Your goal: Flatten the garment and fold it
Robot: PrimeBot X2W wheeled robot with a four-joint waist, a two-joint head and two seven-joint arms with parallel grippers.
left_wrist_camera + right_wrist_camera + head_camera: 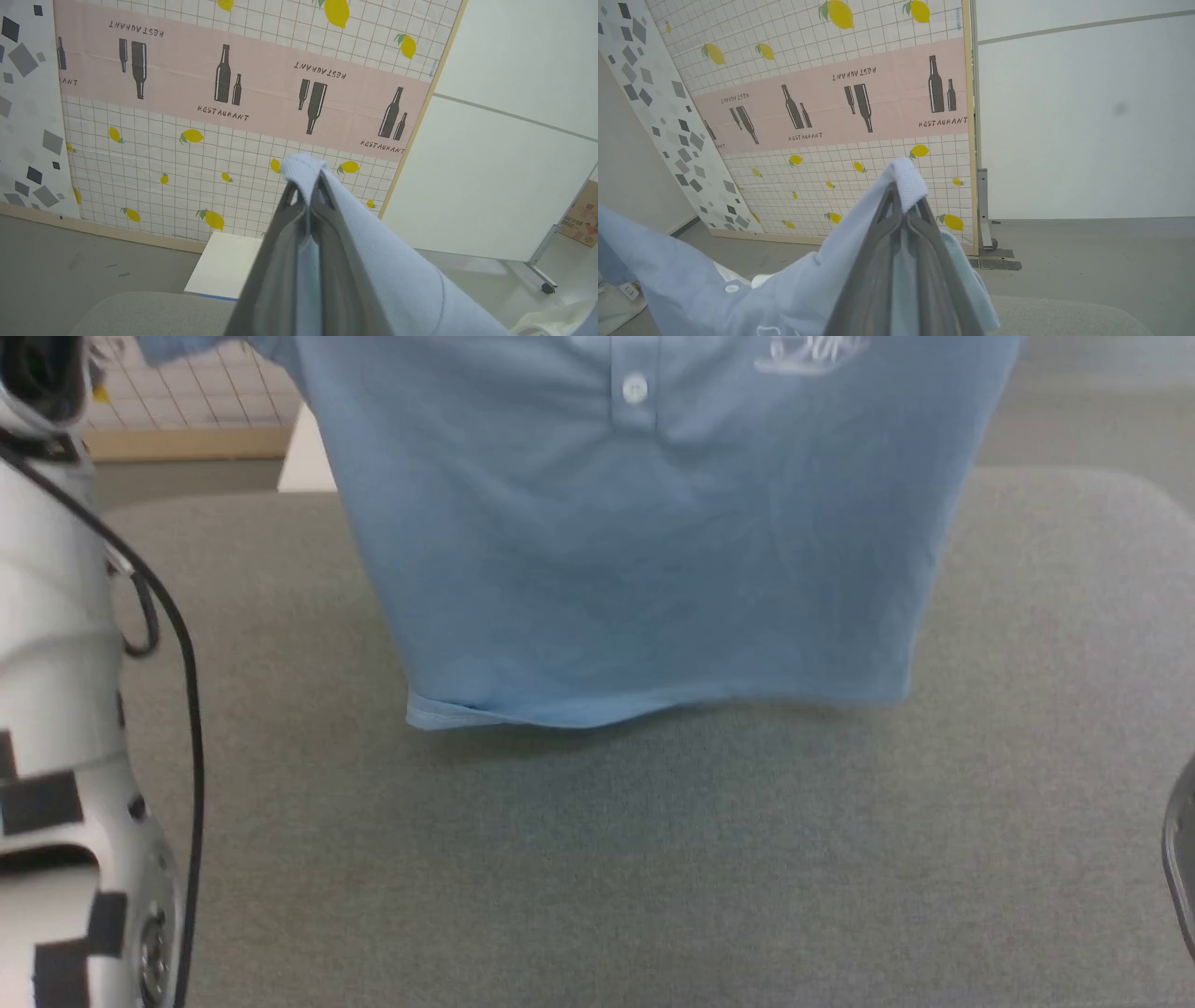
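Note:
The garment (644,551), a light blue knit shirt with a white button and a white cursive logo, hangs in the air over the grey table (653,859). Its bottom hem hangs just above the table top, or brushes it. In the left wrist view my left gripper (308,198) is shut on a fold of the garment (387,280), which drapes down to the right. In the right wrist view my right gripper (903,205) is shut on another fold of the garment (808,289), which spreads down to the left. The collar is out of the head view.
My white left arm (56,728) with a black cable stands at the left edge of the head view. A patterned panel (224,116) with lemons and bottles stands behind the table, beside a white wall (1083,116). A white board (224,266) lies on the floor past the table.

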